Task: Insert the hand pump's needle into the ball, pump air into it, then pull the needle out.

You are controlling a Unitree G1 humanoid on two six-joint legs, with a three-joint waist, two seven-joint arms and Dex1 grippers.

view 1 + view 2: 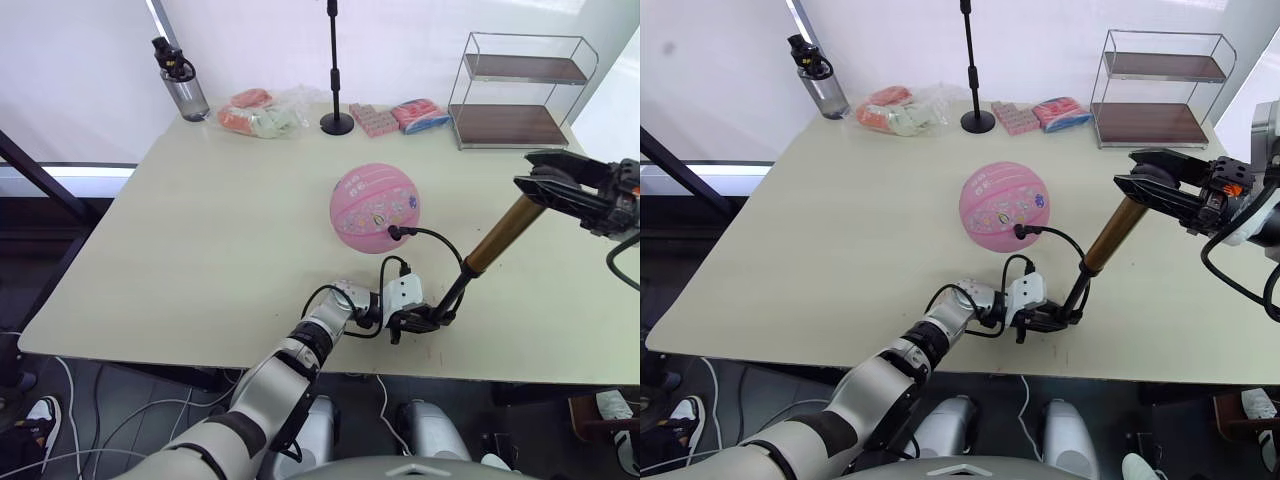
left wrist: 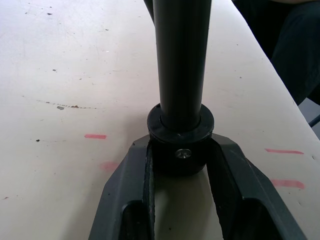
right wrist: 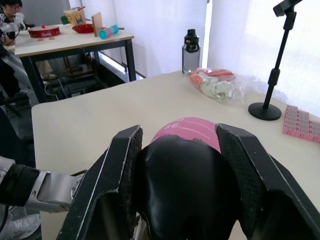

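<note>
You're looking at a robot test lab / data-collection room, not a home. The plain beige table [image 1: 200,230] carries red tape marks [image 2: 95,136] near its front edge, i.e. placement marks. A black mic-type stand [image 1: 335,70] sits at the far edge mid-table, white curtain [image 1: 420,30] behind. Loose props line the far edge: water bottle [image 1: 180,80] at the far left corner, bagged items [image 1: 262,113], a two-tier wire shelf [image 1: 520,90] at the far right corner. Cables [image 1: 60,420] trail on the floor under the table. A second table [image 3: 70,40] w/ more props stands off the left end, w/ a person [image 3: 10,7] seated by it.
</note>
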